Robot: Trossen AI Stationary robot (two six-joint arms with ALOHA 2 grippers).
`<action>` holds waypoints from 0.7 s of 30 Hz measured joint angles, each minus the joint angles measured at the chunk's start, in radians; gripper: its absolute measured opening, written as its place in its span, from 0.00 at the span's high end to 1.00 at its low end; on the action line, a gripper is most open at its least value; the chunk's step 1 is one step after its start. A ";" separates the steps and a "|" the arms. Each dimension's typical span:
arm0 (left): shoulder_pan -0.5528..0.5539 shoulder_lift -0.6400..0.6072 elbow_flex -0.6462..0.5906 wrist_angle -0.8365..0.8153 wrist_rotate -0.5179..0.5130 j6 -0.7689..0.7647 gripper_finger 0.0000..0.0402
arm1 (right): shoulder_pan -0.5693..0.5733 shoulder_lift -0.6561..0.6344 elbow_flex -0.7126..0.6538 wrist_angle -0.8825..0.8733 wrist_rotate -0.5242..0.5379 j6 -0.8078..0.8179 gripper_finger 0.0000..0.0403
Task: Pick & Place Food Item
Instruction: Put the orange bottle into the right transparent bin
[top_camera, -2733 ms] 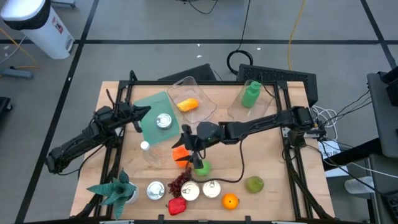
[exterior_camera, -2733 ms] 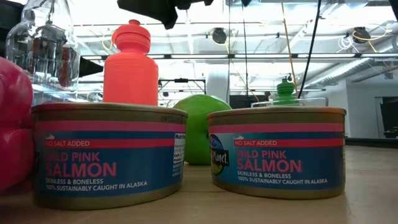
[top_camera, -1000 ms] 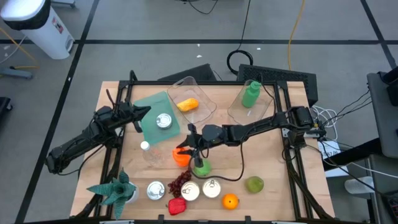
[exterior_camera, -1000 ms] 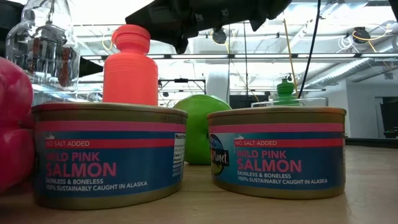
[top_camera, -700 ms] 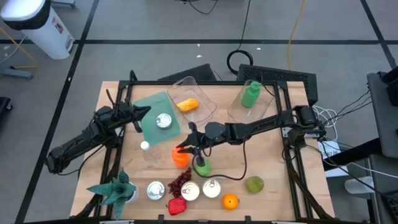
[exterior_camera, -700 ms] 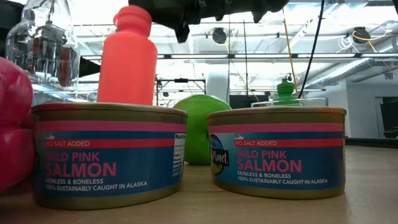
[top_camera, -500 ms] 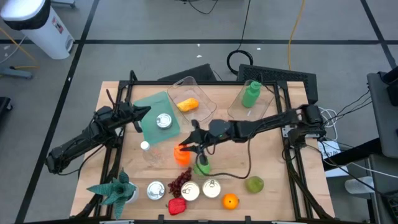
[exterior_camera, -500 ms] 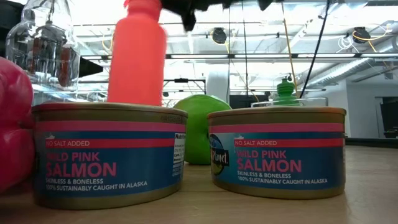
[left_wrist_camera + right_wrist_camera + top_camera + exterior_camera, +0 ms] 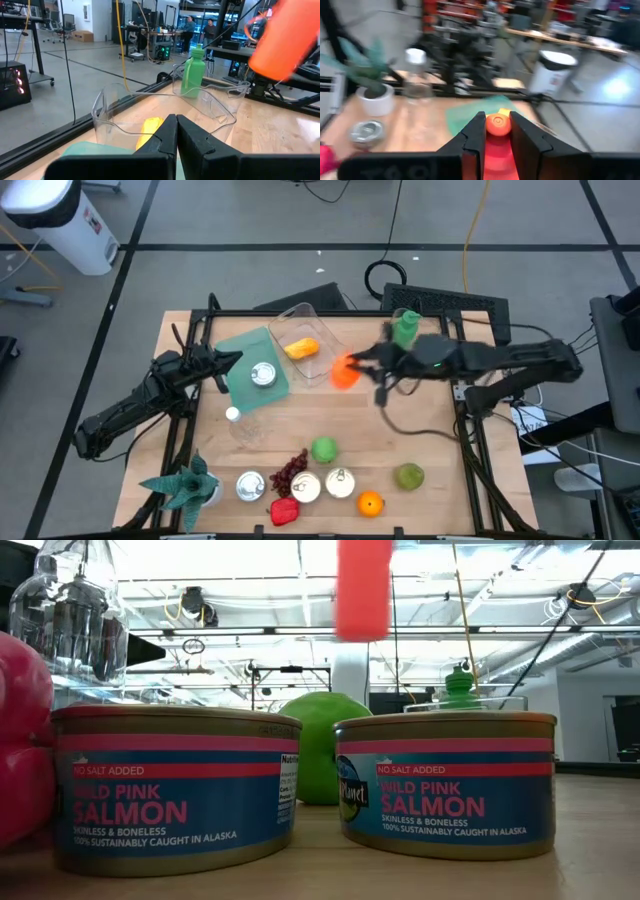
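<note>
An orange squeeze bottle [image 9: 344, 372] hangs high above the table's middle, with my right gripper [image 9: 358, 366] shut on it. It also shows in the low view as the orange bottle [image 9: 363, 588] and in the left wrist view as the orange bottle [image 9: 282, 40]. Just beyond it stand two clear trays: the left tray [image 9: 322, 330] holds a yellow-orange food piece [image 9: 301, 347], and the right tray [image 9: 425, 340] holds a green bottle [image 9: 404, 330]. My left gripper [image 9: 176, 134] stays shut at the table's left, above a green mat [image 9: 250, 355]. My right gripper pinches the orange bottle between its two fingers just under the cap [image 9: 497, 124], with the body [image 9: 496, 152] showing below them. The fingers come about level from the table's right. The bottle hangs upright, lifted clear of the table.
A can [image 9: 263, 375] sits on the green mat. Along the near edge are a plant [image 9: 190, 485], two salmon cans [image 9: 175, 790] [image 9: 445, 785], a green ball [image 9: 323, 448], grapes, a red pepper, an orange [image 9: 370, 503] and a clear bottle [image 9: 235, 420].
My right gripper has risen and swung toward the table's far right, carrying the orange bottle. The bottle has left its place beside the green ball, lifted clear and still upright, and now hangs near the clear trays.
</note>
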 joint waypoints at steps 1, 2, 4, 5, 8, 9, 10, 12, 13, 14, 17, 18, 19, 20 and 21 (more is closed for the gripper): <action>0.000 0.000 0.000 0.000 0.000 0.000 0.96 | 0.000 -0.028 0.000 -0.038 0.037 0.001 0.85; 0.000 0.000 0.000 0.000 0.000 0.000 0.96 | 0.000 -0.055 0.000 -0.072 0.071 0.003 0.85; 0.000 0.000 0.000 0.000 0.000 0.000 0.96 | 0.000 -0.104 0.000 -0.140 0.134 0.014 0.85; 0.000 0.000 0.000 -0.001 0.000 -0.001 0.96 | 0.000 -0.125 0.000 -0.172 0.166 0.024 0.85; 0.000 0.000 0.000 -0.004 0.000 -0.002 0.96 | 0.000 -0.176 0.000 -0.271 0.243 0.058 0.84; 0.000 0.000 0.000 -0.005 0.000 -0.003 0.96 | 0.000 -0.190 0.000 -0.305 0.264 0.070 0.84; 0.000 0.000 0.000 -0.005 0.000 -0.003 0.96 | 0.000 -0.201 -0.002 -0.333 0.284 0.081 0.85; 0.000 0.000 0.000 -0.005 0.000 -0.003 0.96 | -0.001 -0.226 -0.031 -0.346 0.319 0.096 0.85; 0.000 0.000 0.000 -0.005 0.000 -0.002 0.96 | -0.002 -0.241 -0.060 -0.338 0.336 0.104 0.85; 0.000 0.000 0.000 -0.005 0.000 0.000 0.96 | -0.005 -0.256 -0.094 -0.325 0.353 0.111 0.85; 0.000 0.000 0.000 -0.005 -0.001 0.000 0.96 | -0.030 -0.306 -0.228 -0.231 0.388 0.113 0.85; 0.000 0.000 0.000 -0.005 -0.001 0.000 0.96 | -0.042 -0.325 -0.278 -0.195 0.392 0.113 0.84; 0.000 0.000 0.000 -0.005 0.000 0.000 0.96 | -0.054 -0.344 -0.328 -0.150 0.392 0.112 0.84; 0.000 0.000 0.000 -0.005 0.000 -0.001 0.96 | -0.068 -0.361 -0.374 -0.106 0.392 0.112 0.84; 0.000 0.000 0.000 -0.005 0.000 -0.001 0.96 | -0.082 -0.378 -0.420 -0.063 0.392 0.113 0.85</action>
